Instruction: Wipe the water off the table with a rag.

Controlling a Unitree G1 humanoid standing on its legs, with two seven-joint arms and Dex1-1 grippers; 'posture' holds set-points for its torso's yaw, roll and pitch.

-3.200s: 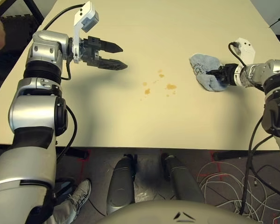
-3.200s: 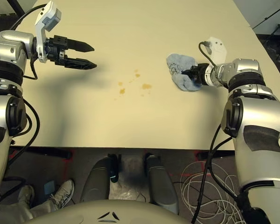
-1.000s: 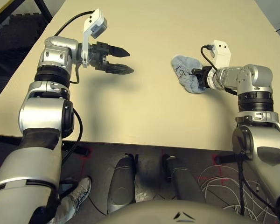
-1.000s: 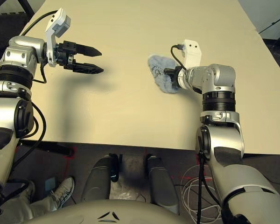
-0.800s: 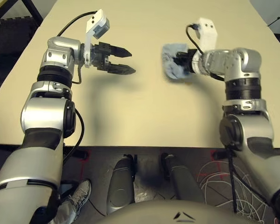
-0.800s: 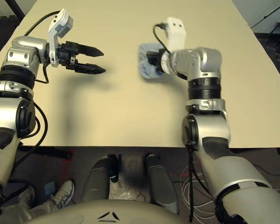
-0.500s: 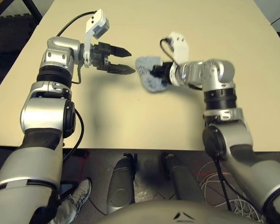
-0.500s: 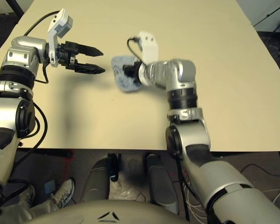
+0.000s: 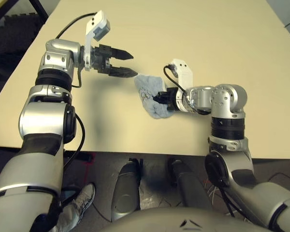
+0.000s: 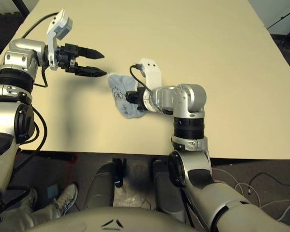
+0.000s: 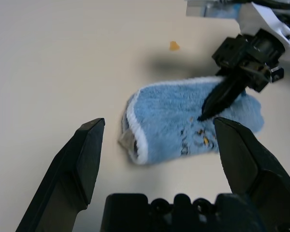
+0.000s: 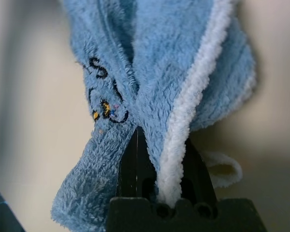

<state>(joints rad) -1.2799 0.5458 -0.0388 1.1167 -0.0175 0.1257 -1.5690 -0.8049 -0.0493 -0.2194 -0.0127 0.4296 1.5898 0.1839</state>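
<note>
One rag (image 9: 151, 94) near table (image 9: 208, 38) front edge.

A sneaker (image 9: 82, 202) rests on the dark floor (image 9: 154, 166) below. White cables (image 10: 241, 186) lie on the floor well to the right of it.

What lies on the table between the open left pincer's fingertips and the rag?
Only bare beige tabletop separates the left pincer from the light blue fuzzy rag, per the left eye view.
</note>
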